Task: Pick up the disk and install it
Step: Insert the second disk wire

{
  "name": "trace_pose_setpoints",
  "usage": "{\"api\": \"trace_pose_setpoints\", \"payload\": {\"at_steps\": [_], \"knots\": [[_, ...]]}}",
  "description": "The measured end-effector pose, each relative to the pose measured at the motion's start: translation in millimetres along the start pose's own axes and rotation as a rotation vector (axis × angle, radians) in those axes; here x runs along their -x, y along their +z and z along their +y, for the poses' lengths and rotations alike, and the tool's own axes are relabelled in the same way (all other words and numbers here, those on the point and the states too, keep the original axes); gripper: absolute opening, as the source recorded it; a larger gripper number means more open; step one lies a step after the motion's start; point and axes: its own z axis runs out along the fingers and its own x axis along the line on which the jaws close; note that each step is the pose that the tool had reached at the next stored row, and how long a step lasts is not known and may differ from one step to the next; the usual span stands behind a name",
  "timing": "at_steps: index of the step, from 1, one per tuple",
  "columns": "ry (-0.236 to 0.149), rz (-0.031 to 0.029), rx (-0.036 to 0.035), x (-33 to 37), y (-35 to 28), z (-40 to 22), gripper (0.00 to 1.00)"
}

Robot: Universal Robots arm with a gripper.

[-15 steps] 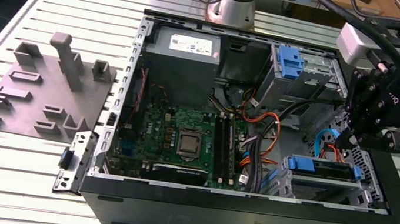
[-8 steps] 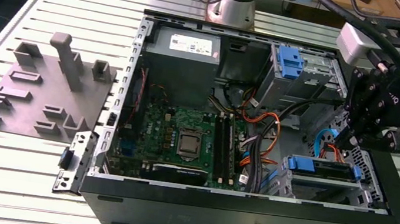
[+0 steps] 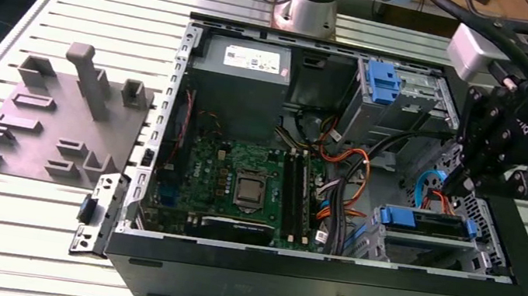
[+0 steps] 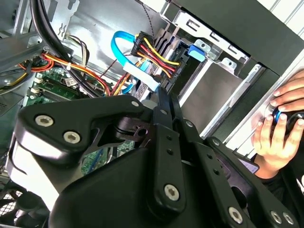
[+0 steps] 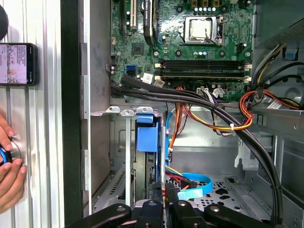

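Observation:
The disk, a grey drive in a bright blue bracket, sits in the drive bay at the front corner of the open computer case, on the exterior view's right. Its blue bracket shows edge-on in the first wrist view, and a blue tab shows in the second wrist view. My gripper hangs inside the case just behind the bay. Its two thin fingers are shut together with nothing between them. The tips are beside the blue flat cable and the red-yellow power plug.
Thick black cables and orange wires cross between motherboard and bay. A grey power supply box and a blue latch are at the case's far side. A grey fixture plate lies left. A person's hand and a phone rest outside the case.

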Motion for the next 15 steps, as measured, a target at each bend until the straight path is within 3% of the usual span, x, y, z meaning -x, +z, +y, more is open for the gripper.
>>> {"api": "trace_pose_setpoints", "payload": {"at_steps": [15], "knots": [[0.000,-0.0014,0.0005,1.7,2.9,0.1,0.17]]}}
